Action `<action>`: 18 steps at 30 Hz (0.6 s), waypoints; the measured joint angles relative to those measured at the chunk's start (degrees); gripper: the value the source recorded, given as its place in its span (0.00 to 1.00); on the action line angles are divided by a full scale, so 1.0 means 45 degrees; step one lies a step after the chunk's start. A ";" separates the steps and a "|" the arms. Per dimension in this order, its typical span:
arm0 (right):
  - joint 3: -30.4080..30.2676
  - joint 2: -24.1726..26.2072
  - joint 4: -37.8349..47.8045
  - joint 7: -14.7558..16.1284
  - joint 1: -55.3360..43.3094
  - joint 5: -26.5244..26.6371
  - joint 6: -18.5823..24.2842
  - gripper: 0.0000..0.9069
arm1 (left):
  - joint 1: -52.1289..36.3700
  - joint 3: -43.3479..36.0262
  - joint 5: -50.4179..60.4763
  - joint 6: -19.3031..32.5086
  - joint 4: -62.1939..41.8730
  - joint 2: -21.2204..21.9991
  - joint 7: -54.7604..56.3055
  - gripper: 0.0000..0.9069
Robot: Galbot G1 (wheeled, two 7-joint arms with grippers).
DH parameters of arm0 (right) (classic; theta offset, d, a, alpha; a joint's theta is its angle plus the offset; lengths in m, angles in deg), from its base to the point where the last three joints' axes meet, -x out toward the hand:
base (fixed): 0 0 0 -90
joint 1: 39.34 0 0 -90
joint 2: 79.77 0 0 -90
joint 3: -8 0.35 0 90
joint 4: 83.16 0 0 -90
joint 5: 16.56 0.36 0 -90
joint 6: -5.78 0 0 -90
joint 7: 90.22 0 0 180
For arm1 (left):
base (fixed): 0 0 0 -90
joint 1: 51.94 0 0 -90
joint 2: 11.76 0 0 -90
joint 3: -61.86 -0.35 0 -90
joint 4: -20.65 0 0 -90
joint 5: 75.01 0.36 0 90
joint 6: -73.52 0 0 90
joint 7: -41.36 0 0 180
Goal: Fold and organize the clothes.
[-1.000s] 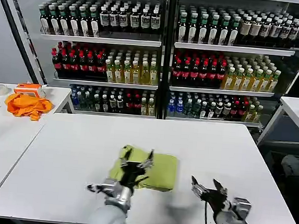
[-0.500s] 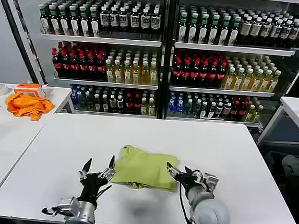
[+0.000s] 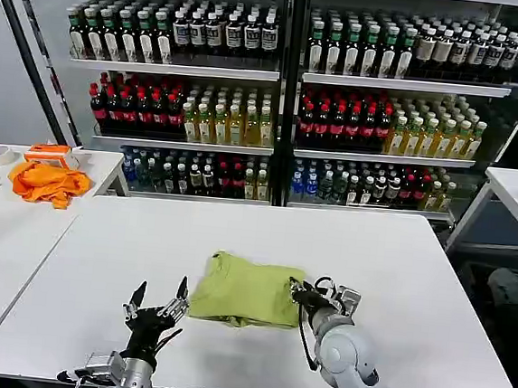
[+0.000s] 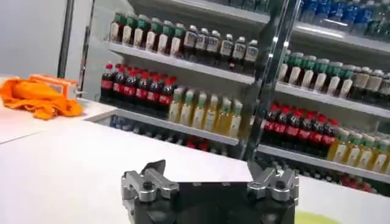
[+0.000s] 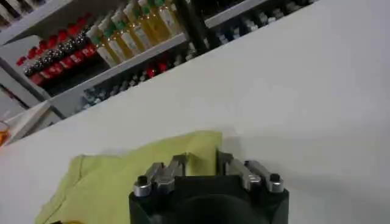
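Right gripper (image 3: 297, 290) at right edge of folded green T-shirt (image 3: 246, 291) at mid tabletop (image 3: 398, 261); open or closed cannot be told. Left gripper (image 3: 153, 310) fingers spread wide, holding nothing, near shirt's left side.

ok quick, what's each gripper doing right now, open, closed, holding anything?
Left gripper: open, holding nothing, above the table left of the T-shirt.
Right gripper: at the T-shirt's right edge; open or closed cannot be told.
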 measured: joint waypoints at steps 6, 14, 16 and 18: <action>-0.0065 0.0000 0.0549 0.0016 -0.0476 -0.0012 0.0048 0.00 | 0.0096 0.0135 -0.0061 0.0017 0.0027 -0.0075 -0.0003 1.00; -0.0112 0.0205 0.1283 0.0268 -0.1186 -0.0405 0.0026 0.00 | 0.0160 0.0208 -0.0110 0.0026 0.0074 -0.0160 -0.0006 1.00; -0.0112 0.0306 0.1477 0.0367 -0.1378 -0.0593 0.0026 0.00 | 0.0166 0.0208 -0.0113 0.0028 0.0077 -0.0168 -0.0009 1.00; -0.0097 0.0426 0.1681 0.0485 -0.1580 -0.0795 -0.0005 0.00 | 0.0173 0.0190 -0.0114 0.0032 0.0083 -0.0169 -0.0014 1.00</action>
